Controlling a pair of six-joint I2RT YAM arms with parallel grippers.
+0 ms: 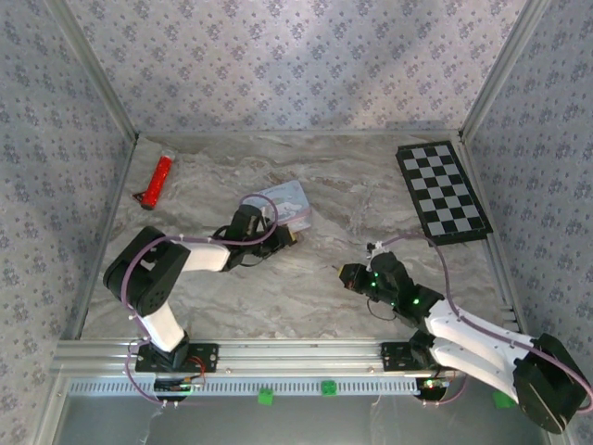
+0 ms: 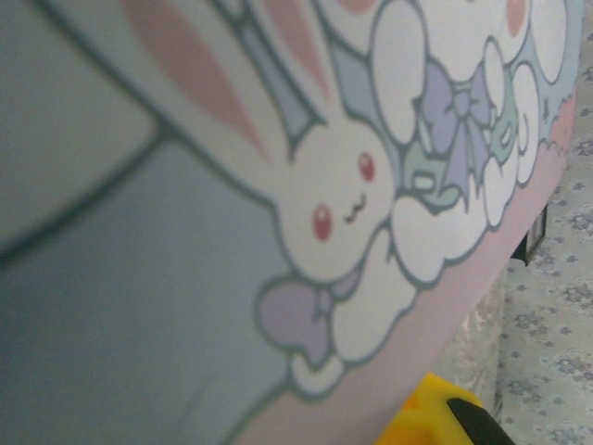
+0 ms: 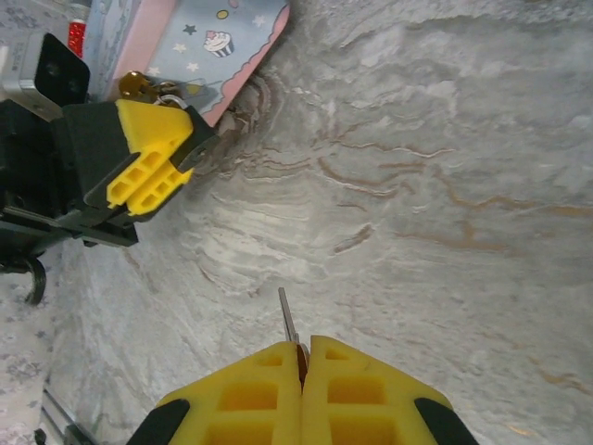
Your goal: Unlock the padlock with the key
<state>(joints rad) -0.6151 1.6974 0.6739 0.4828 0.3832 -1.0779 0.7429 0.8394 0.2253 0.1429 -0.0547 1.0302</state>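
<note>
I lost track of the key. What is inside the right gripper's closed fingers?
The thin blade of the key pokes out of the shut right gripper, over the marble table. Its head is hidden between the yellow fingers.

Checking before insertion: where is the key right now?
In the right wrist view, the key juts from the shut right hand, low centre, over bare marble tabletop; the pastel tin lies up-left.
</note>
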